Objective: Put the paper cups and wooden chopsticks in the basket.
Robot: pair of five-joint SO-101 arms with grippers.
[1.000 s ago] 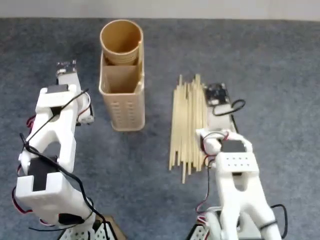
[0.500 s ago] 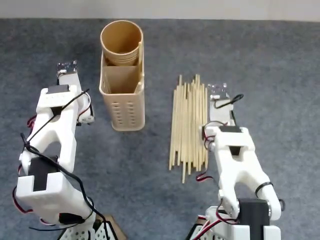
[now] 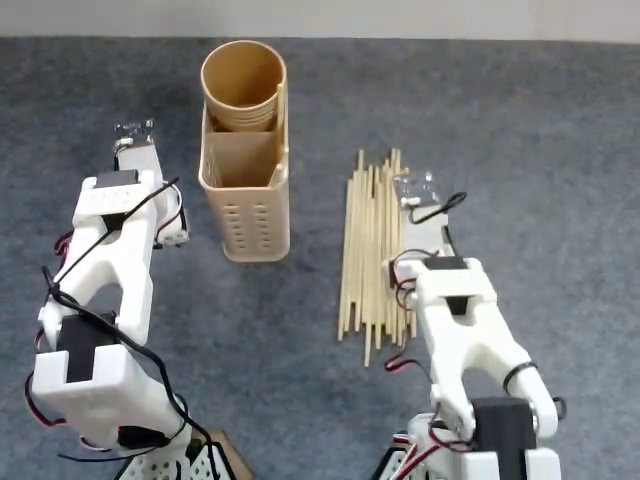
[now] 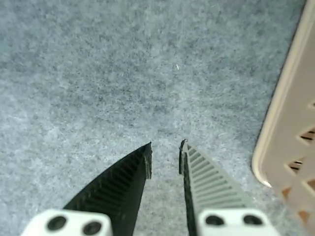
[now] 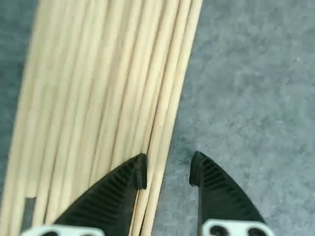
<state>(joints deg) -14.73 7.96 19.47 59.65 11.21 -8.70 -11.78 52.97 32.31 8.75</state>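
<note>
Chopsticks (image 3: pixel 375 245) lie bundled on the worktop right of the basket (image 3: pixel 255 230), whose far end holds the cups (image 3: pixel 243 85); grasping them seems the step in hand, so the right tool (image 5: pixel 167 172), slightly spread over their right edge, must drop and pinch.

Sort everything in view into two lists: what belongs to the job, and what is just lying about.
Belongs to the job: paper cups, basket, wooden chopsticks, left end effector, right end effector.

Just lying about: the grey mat, a brown board corner by an arm's base.
</note>
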